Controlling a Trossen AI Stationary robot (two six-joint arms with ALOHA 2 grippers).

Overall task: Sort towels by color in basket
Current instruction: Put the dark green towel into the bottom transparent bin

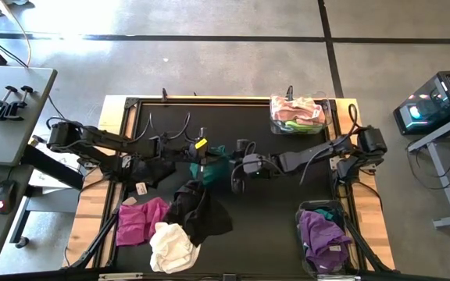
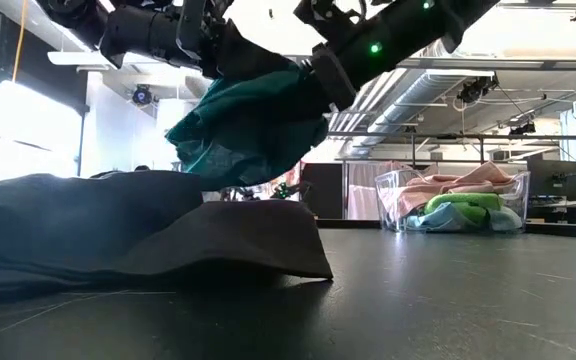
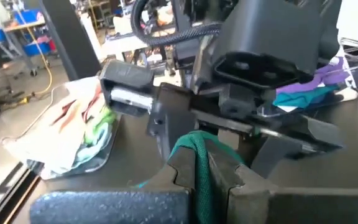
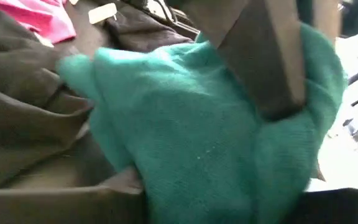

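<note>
The left gripper [image 3: 201, 168] is clamped on the teal towel [image 2: 248, 125], and the right gripper is open around it, above the black towel [image 2: 138, 225].

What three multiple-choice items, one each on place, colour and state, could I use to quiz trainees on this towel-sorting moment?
1. Where is the clear plastic basket of purple cloths?
A. Near right corner of the table
B. Far left corner
C. Table centre

2. What colour is the soft cloth held up between the arms?
A. Magenta
B. Teal
C. Cream

3. What state is the left hand in?
A. Open over the table
B. Shut on the teal cloth
C. Resting inside a basket

Answers:
1 A: the high view shows it at the near right corner, opposite the far basket of peach-pink and lime green cloths.
2 B: the teal cloth hangs above the table.
3 B: the left hand pinches it; the right hand meets it too.
</note>
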